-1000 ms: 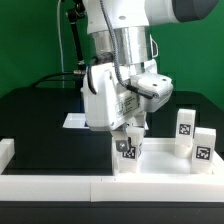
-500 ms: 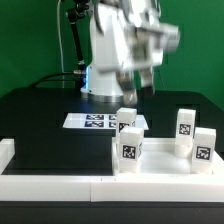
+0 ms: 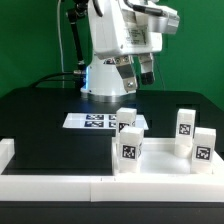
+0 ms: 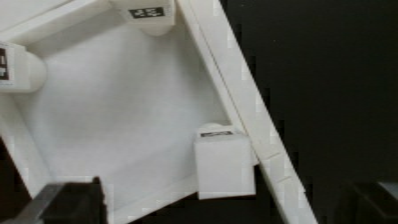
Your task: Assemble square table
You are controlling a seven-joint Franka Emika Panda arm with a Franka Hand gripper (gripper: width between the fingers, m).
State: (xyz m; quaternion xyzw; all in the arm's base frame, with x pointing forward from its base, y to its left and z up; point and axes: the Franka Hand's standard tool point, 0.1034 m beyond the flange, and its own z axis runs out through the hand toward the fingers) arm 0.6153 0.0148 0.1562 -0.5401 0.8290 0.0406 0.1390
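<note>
The white square slab (image 3: pixel 162 151) lies hollow face up at the front of the black worktop. Several white tagged legs stand upright on it: one at the front (image 3: pixel 128 152), one behind it (image 3: pixel 127 119), and two on the exterior view's right (image 3: pixel 185 124) (image 3: pixel 203 146). My gripper (image 3: pixel 144 72) hangs high above the slab, open and empty. In the wrist view the slab's rimmed face (image 4: pixel 125 110) fills the left part of the picture, with several legs (image 4: pixel 222 165) standing near its rim. The gripper (image 4: pixel 222 212) shows there only as dark fingertips (image 4: pixel 71 203) spread far apart.
The marker board (image 3: pixel 88 121) lies flat behind the slab. A low white wall (image 3: pixel 60 185) edges the front of the worktop and rises at the exterior view's left (image 3: pixel 8 150). A green backdrop stands behind the arm.
My gripper was down on the front leg one second ago. It has let go, risen and drawn back; the leg stays upright on the slab.
</note>
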